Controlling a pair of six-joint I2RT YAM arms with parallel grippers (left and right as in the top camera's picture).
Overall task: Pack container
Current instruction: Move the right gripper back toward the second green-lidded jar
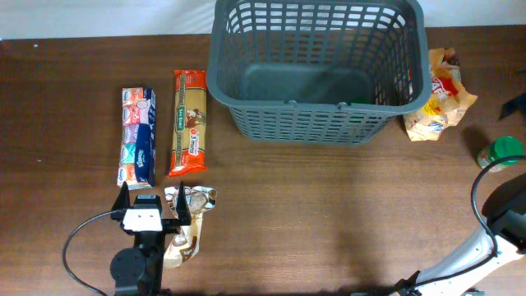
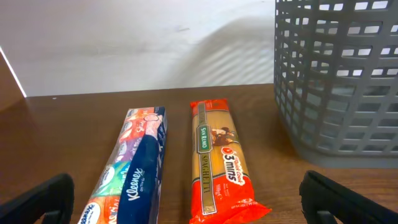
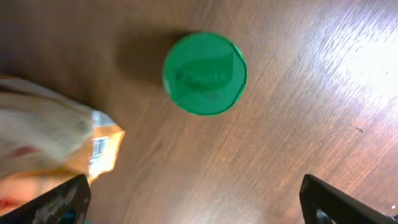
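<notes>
The dark grey basket (image 1: pixel 316 115) stands at the back centre and shows at the right of the left wrist view (image 2: pixel 336 81). A Kleenex tissue packet (image 1: pixel 138 136) and an orange spaghetti packet (image 1: pixel 189 122) lie side by side to its left; both show in the left wrist view, tissues (image 2: pixel 134 168) and spaghetti (image 2: pixel 221 165). My left gripper (image 1: pixel 152 201) is open and empty just in front of them, over a crumpled foil packet (image 1: pixel 193 226). My right gripper (image 3: pixel 196 202) is open and empty above the table, near a green-lidded jar (image 3: pixel 204 73).
A crumpled orange and white snack bag (image 1: pixel 440 94) lies right of the basket, by the jar (image 1: pixel 501 152), and shows at the left of the right wrist view (image 3: pixel 50 143). A white wall runs behind the table.
</notes>
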